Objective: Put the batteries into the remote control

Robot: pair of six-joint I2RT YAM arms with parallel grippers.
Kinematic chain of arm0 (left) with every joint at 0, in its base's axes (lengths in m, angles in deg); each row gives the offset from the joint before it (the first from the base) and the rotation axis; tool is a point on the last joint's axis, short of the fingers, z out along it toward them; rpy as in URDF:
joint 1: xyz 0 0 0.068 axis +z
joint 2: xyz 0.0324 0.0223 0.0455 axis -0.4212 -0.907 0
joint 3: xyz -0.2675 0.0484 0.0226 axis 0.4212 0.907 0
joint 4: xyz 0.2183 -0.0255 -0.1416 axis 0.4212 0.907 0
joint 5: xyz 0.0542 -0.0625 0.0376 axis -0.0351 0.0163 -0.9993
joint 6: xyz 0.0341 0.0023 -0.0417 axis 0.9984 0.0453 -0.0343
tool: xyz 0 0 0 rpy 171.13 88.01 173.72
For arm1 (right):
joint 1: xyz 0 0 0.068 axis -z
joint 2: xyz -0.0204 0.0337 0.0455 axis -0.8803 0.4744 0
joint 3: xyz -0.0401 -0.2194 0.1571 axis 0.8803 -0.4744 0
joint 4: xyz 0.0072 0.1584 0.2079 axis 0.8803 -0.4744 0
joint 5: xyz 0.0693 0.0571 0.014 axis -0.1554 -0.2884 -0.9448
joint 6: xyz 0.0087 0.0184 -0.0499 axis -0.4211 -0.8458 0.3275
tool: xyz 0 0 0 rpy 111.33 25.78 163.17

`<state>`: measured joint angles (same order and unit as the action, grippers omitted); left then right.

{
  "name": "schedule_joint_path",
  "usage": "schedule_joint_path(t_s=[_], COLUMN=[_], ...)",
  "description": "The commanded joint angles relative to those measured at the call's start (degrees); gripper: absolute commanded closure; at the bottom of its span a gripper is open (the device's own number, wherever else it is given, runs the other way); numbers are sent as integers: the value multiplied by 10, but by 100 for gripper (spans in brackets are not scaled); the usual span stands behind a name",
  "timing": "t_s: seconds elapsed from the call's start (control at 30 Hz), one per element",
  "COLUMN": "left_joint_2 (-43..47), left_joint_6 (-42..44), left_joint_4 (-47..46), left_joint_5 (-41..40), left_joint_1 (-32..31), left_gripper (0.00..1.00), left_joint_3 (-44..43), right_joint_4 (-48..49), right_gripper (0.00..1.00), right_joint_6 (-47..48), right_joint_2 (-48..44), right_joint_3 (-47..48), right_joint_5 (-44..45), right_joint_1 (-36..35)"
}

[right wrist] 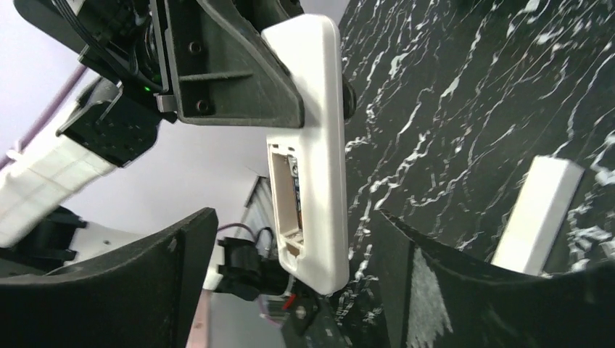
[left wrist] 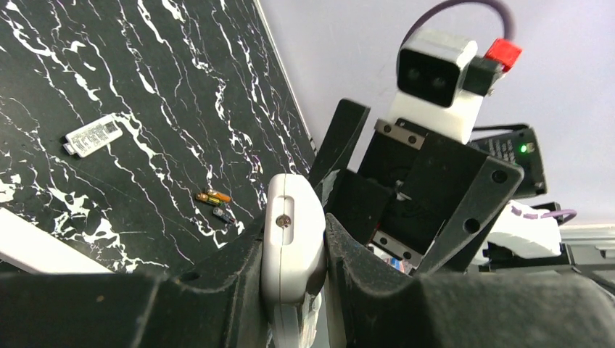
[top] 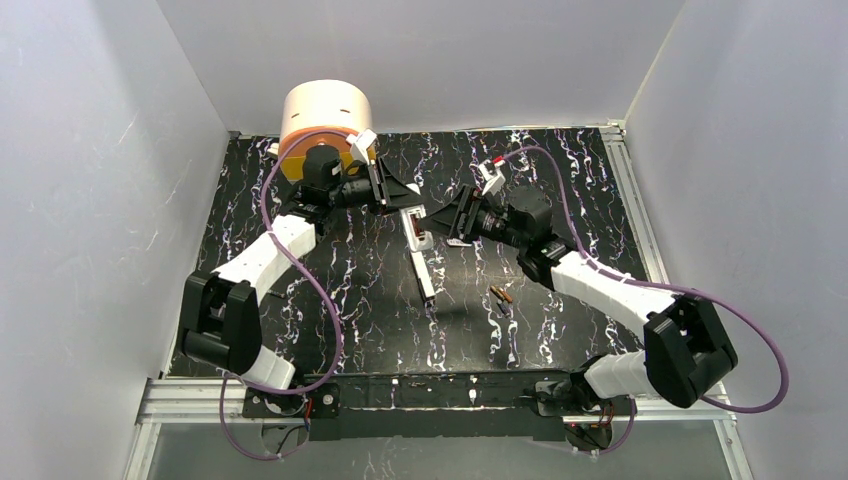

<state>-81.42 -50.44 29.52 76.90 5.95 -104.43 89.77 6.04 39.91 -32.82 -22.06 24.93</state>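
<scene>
Fingers (left wrist: 362, 268) of left gripper pinch remote; right fingers spread around it

My left gripper (top: 403, 203) clamps one end of the single remote control (right wrist: 319, 145) and holds it above the middle of the table (top: 450, 330). In the top view its long axis runs from the far side toward the arm bases, free end nearer the bases. An open compartment on its back faces the right wrist camera.

My right gripper (top: 445, 218) has its fingers (right wrist: 450, 290) wide apart, one on each side of that free end, not touching it.

Three batteries (top: 501, 295) lie together on the table. One long white bar (top: 423, 272) and one small labelled white piece (left wrist: 91, 135) also lie there.
</scene>
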Motion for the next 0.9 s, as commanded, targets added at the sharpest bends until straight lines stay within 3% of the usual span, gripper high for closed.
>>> schedule_joint_path(t_s=[0.0,0.23,0.7,0.87], left_joint_2=[42,49,51,53], left_joint_6=[27,39,38,37], left_joint_4=[5,6,5,5], left_joint_5=[44,58,59,54], left_joint_1=[2,2,2,2], left_gripper=[100,100,100,100], left_joint_3=[-17,-12,-2,-1], right_joint_4=[-72,-72,-88,-130], right_gripper=[20,36,27,38], right_joint_6=[118,124,132,149], right_joint_2=[-2,18,41,45], right_joint_3=[46,62,75,91], right_joint_5=[-15,-25,-12,19], right_joint_1=[0,0,0,0])
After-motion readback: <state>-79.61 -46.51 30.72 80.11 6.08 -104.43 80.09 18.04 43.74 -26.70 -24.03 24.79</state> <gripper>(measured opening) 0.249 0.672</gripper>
